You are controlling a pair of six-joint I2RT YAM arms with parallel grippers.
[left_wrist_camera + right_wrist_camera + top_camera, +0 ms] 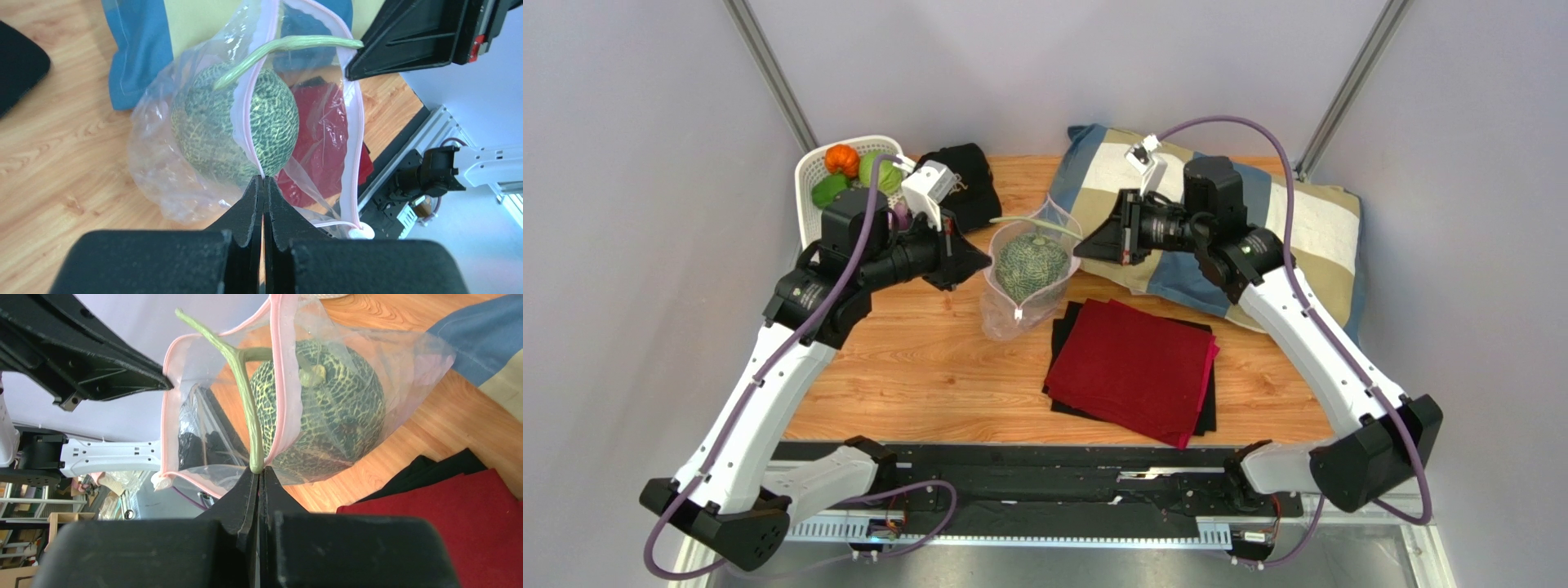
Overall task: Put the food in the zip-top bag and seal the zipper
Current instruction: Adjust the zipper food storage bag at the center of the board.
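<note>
The clear zip-top bag (1011, 306) stands on the table with the netted grey-green melon (1032, 263) inside, its long green stem (288, 44) sticking out of the open mouth. My left gripper (986, 259) is shut on the near side of the pink-white zipper (245, 116), pinching it at the fingertips (263, 179). My right gripper (1079, 249) is shut on the opposite zipper strip (277, 386), by the stem's end (255, 459). The two strips stand apart. An orange pumpkin (842, 159) and green peppers (830, 190) lie in the white basket (808, 172).
A black cloth (967, 181) lies behind the left gripper. A blue and beige checked pillow (1308, 227) is at the back right. A red cloth on a black one (1134, 365) lies in front of the bag. The white zip slider (359, 231) hangs at one end.
</note>
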